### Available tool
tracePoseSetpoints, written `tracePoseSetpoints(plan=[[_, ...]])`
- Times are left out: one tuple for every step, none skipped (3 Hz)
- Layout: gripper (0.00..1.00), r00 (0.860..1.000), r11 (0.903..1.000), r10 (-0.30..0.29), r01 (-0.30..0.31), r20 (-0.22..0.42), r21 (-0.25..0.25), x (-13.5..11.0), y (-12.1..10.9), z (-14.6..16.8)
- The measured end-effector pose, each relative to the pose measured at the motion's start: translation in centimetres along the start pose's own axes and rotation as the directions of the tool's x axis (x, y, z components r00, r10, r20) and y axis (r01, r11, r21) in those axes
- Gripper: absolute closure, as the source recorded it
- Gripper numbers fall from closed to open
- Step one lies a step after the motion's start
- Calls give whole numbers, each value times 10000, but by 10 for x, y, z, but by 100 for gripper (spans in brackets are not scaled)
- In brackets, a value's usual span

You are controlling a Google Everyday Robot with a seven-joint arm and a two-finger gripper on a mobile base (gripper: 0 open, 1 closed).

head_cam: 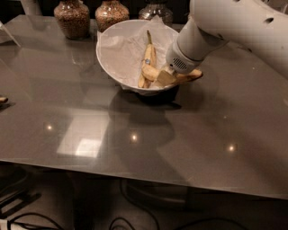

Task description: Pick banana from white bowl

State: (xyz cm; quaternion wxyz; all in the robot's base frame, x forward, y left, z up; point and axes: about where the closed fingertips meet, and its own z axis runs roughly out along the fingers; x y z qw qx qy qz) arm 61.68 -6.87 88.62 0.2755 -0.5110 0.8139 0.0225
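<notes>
Glossy tabletop [90,117], round white bowl [116,56], pincer [165,79] at its rim closing around curved speckled banana [189,76].

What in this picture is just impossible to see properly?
- Camera view: the banana is partly covered by the gripper, which sits at the white bowl's front right rim.
- The third jar is cut by the top edge and the bowl.
- A small thing at the left edge is cut off; unidentifiable.
</notes>
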Motion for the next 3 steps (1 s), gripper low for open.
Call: tracePoseSetpoints(plan=[[90,9999,9999,-120,120,82,-3,-3,4,-10],[100,9980,9992,-360,349,525,206,-14,5,-35],[100,9919,9967,-744,704,1033,413,-24,9,-67]])
